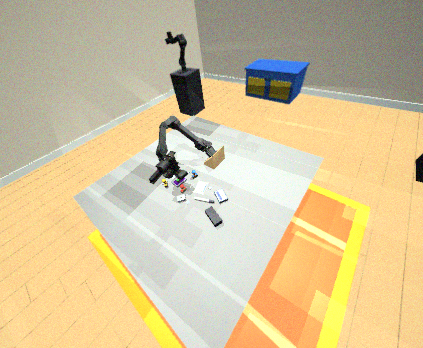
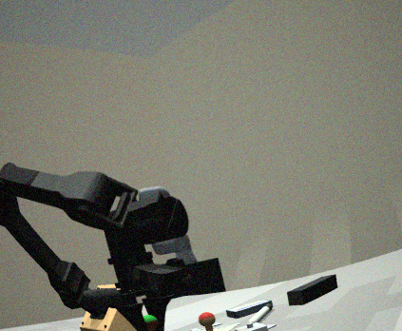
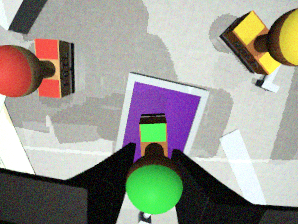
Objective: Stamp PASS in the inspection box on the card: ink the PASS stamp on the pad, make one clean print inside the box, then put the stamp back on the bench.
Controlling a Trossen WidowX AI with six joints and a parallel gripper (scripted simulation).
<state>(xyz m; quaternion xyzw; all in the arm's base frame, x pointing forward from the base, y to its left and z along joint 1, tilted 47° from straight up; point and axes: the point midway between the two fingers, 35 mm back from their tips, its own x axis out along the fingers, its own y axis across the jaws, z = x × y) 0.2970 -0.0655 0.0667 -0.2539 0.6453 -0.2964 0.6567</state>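
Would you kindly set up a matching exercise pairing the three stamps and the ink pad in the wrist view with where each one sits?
Things:
1. green stamp
2. red stamp
3. yellow stamp
4. ink pad

Places:
A. upper right, lying on its side
B. centre, under the held stamp
C. between the fingers
D. upper left, lying on its side

Pairs: 1-C, 2-D, 3-A, 4-B

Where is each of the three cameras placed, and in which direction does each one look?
Top: high and far, looking down at the whole arm on the grey mat.
Exterior: near bench level, looking sideways at the arm and the wall.
Wrist: on the gripper, looking straight down past its jaws, shut on the green stamp above the purple pad.
Shared: the red stamp shows in wrist and exterior views.
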